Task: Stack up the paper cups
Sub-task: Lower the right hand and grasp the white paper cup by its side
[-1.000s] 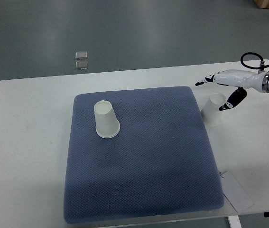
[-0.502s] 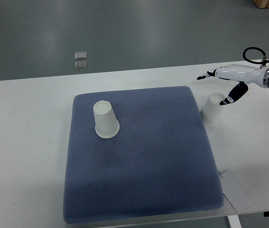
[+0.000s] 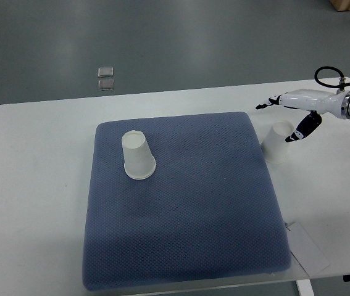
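Right hand (image 3: 289, 114) spread above paper cup (image 3: 278, 142), wrist cropped.

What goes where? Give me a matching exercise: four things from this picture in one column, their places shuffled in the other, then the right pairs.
Things:
1. upside-down cup
2. second cup
3. right hand
4. blue mat

Places:
A. on the bare white table, just off the mat's right edge
B. above the table near the picture's right edge, fingers spread, holding nothing
C. covering the middle of the table
D. on the mat, toward its upper left

Pairs: 1-D, 2-A, 3-B, 4-C
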`<state>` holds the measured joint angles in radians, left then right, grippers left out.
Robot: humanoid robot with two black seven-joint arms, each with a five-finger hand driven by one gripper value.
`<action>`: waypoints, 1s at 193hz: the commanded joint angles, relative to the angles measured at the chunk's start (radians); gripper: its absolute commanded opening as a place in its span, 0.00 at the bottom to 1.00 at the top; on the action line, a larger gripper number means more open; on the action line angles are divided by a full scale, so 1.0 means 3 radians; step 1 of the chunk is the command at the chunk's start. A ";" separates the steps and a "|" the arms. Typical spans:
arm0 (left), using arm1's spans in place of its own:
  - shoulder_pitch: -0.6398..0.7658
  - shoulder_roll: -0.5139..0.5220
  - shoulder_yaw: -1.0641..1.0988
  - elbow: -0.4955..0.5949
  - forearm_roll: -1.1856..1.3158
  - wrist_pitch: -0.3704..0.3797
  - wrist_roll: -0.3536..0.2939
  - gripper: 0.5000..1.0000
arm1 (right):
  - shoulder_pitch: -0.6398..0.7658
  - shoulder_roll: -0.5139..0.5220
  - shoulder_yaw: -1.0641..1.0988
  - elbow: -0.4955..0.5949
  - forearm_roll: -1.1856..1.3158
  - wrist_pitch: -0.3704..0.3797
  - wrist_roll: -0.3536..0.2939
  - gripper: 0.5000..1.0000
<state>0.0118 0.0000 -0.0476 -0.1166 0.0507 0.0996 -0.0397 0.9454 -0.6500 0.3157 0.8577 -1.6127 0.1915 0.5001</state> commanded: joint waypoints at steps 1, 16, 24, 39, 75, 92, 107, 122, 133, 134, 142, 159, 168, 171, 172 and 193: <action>0.0002 0.0000 0.0000 0.0000 0.0000 0.0000 -0.0006 1.00 | -0.0002 0.0019 -0.0030 -0.0006 -0.0009 -0.0004 0.0000 0.83; 0.0001 0.0000 0.0000 0.0000 0.0000 0.0000 -0.0006 1.00 | -0.0002 0.0060 -0.0066 -0.0036 -0.0024 -0.0025 0.0000 0.83; -0.0004 0.0000 0.0000 0.0000 0.0000 0.0000 -0.0001 1.00 | -0.0002 0.0070 -0.0086 -0.0077 -0.0024 -0.0035 0.0000 0.83; -0.0004 0.0000 0.0000 0.0000 0.0000 0.0000 -0.0001 1.00 | -0.0002 0.0116 -0.0101 -0.0134 -0.0024 -0.0040 0.0000 0.83; -0.0004 0.0000 0.0000 0.0000 0.0000 0.0000 -0.0001 1.00 | -0.0002 0.0126 -0.0147 -0.0154 -0.0029 -0.0040 0.0005 0.83; 0.0002 0.0000 0.0000 0.0000 0.0000 0.0000 -0.0001 1.00 | -0.0002 0.0126 -0.0147 -0.0164 -0.0029 -0.0040 0.0005 0.83; 0.0002 0.0000 0.0000 0.0000 0.0000 0.0000 -0.0001 1.00 | -0.0007 0.0152 -0.0168 -0.0195 -0.0034 -0.0040 0.0005 0.83; 0.0001 0.0000 0.0000 0.0000 0.0005 0.0000 -0.0001 1.00 | -0.0002 0.0178 -0.0193 -0.0267 -0.0034 -0.0050 0.0005 0.82; 0.0002 0.0000 0.0000 0.0000 0.0000 0.0000 -0.0001 1.00 | -0.0002 0.0213 -0.0193 -0.0308 -0.0034 -0.0050 0.0005 0.82; 0.0002 0.0000 0.0000 0.0000 0.0000 0.0000 -0.0001 1.00 | -0.0002 0.0213 -0.0193 -0.0313 -0.0039 -0.0050 0.0005 0.82; 0.0002 0.0000 0.0000 0.0000 0.0000 0.0000 -0.0001 1.00 | -0.0002 0.0229 -0.0193 -0.0338 -0.0039 -0.0055 0.0005 0.81; 0.0002 0.0000 0.0000 0.0000 0.0000 0.0000 -0.0001 1.00 | -0.0002 0.0244 -0.0204 -0.0379 -0.0039 -0.0096 0.0005 0.80; 0.0001 0.0000 0.0000 0.0000 0.0000 0.0000 -0.0001 1.00 | -0.0002 0.0244 -0.0224 -0.0379 -0.0039 -0.0101 0.0010 0.79; 0.0002 0.0000 0.0000 0.0000 0.0000 0.0000 -0.0001 1.00 | -0.0002 0.0244 -0.0229 -0.0379 -0.0039 -0.0101 0.0010 0.79; 0.0002 0.0000 0.0000 0.0000 0.0000 0.0000 -0.0001 1.00 | -0.0002 0.0244 -0.0234 -0.0379 -0.0044 -0.0101 0.0010 0.79; -0.0004 0.0000 0.0000 0.0000 0.0000 0.0000 -0.0001 1.00 | 0.0014 0.0239 -0.0275 -0.0394 -0.0044 -0.0101 0.0010 0.74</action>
<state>0.0121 0.0000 -0.0476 -0.1166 0.0508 0.0999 -0.0400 0.9458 -0.5771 0.2438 0.7436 -1.6256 0.1618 0.5029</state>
